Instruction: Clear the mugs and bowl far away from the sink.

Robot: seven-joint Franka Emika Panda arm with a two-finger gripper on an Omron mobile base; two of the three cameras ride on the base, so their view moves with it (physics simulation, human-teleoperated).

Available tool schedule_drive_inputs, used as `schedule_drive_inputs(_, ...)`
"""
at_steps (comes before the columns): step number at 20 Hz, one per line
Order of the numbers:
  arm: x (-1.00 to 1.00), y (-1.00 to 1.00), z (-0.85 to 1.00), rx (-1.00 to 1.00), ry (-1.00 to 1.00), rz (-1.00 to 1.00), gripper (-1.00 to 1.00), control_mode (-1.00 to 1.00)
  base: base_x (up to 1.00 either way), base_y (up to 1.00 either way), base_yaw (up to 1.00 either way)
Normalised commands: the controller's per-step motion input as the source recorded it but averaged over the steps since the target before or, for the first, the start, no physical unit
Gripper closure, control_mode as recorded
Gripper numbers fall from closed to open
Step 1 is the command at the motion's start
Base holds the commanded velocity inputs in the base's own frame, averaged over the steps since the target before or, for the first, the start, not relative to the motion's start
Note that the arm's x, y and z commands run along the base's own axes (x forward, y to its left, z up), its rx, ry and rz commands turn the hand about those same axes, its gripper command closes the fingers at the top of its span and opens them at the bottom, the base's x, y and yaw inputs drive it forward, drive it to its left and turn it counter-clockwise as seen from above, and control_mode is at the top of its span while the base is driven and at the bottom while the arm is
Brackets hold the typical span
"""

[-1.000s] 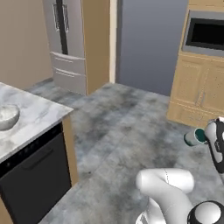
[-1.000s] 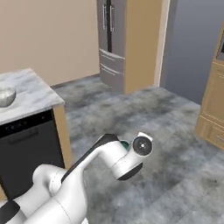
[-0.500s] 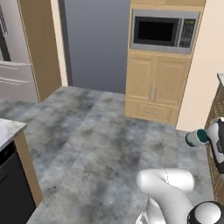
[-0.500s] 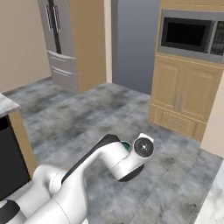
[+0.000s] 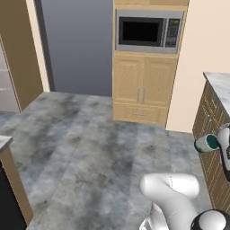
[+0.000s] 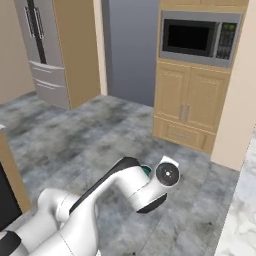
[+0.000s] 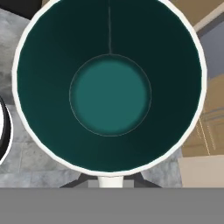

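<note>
The dark teal mug [image 5: 206, 143] hangs in the air at the right edge of the left base view, lying on its side with its white-rimmed mouth turned toward the arm, just in front of the brown cabinet [image 5: 214, 148] that carries a marble counter [image 5: 220, 85]. The gripper [image 5: 223, 143] sits right against the mug, its fingers drawn almost fully together and clamped on it; the exact contact on the rim is hidden. In the hand view the mug [image 7: 109, 85] is seen straight down its mouth: a thin white rim rings a dark teal wall and a lighter teal round bottom, and it holds nothing inside. In the right base view only a sliver of teal [image 6: 146, 172] peeks out behind the arm's wrist. Beyond the mug stand a tall wooden cabinet [image 5: 143, 87] with a built-in microwave [image 5: 149, 31] above its closed double doors, and a grey mottled floor [image 5: 85, 148]. A steel fridge [image 6: 45, 55] shows at the left of the right base view.
</note>
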Motion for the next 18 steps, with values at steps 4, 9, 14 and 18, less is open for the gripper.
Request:
schedule_drive_inputs(4,0.00,0.00,0.00,0.00,0.00,0.00,1.00,1.00,-0.02,0.28,-0.18)
schedule_drive_inputs(9,0.00,0.00,0.00,0.00,0.00,0.00,1.00,1.00,-0.07,0.01,-0.26)
schedule_drive_inputs(14,0.00,0.00,0.00,0.00,0.00,0.00,1.00,1.00,-0.02,-0.11,-0.33)
schedule_drive_inputs(18,0.00,0.00,0.00,0.00,0.00,0.00,1.00,1.00,0.00,-0.14,-0.34)
